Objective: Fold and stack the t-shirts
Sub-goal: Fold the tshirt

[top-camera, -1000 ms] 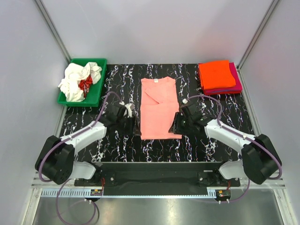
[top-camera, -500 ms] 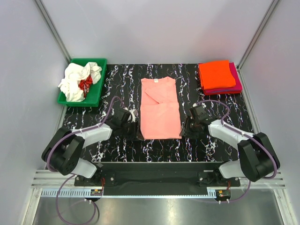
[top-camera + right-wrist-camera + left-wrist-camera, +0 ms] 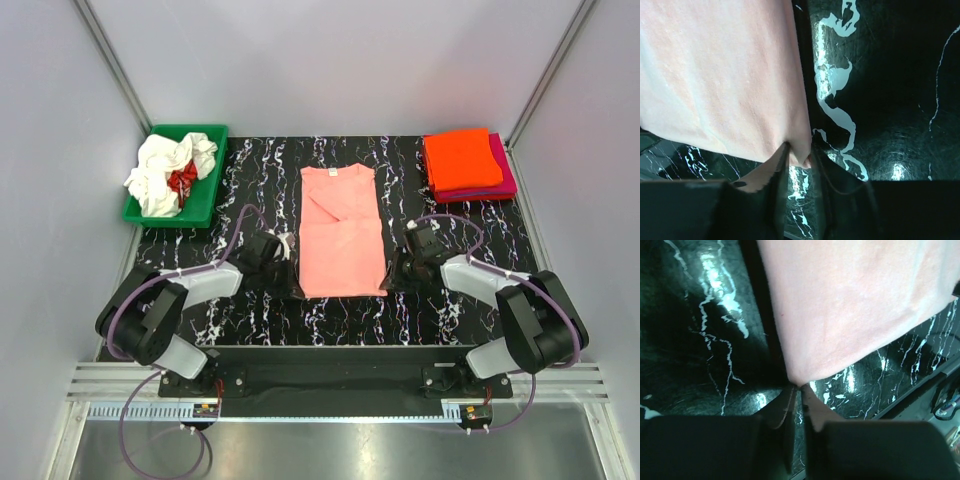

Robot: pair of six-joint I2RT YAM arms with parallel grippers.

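Two grippers, both at the near hem of one salmon-pink t-shirt (image 3: 340, 235). It lies flat, folded into a long strip, on the black marbled table (image 3: 330, 320).

Left gripper (image 3: 799, 390): fingers (image 3: 780, 412) almost together, pinching the shirt's near-left corner right at the tips. The rest of the cloth spreads away beyond the tips and toward the other arm. Bare table on the outer side of the fingers.

Right gripper (image 3: 799, 160): fingers (image 3: 762, 177) a narrow slot apart, with the near-right corner of the same shirt caught between them. The cloth touches both pads and runs out past the tips to the inner side. Bare table on the outer side.

Stack of two folded shirts, well beyond the right fingers and outward of them: one orange t-shirt (image 3: 462, 158) on top, one magenta t-shirt (image 3: 506, 172) under it, its edge sticking out on the outer side.

One green bin (image 3: 170, 216), well beyond the left fingers and outward of them. It holds crumpled white t-shirts (image 3: 155, 175), how many cannot be told, and one red t-shirt (image 3: 182, 180) bunched among them. White cloth hangs over the bin's outer rim.
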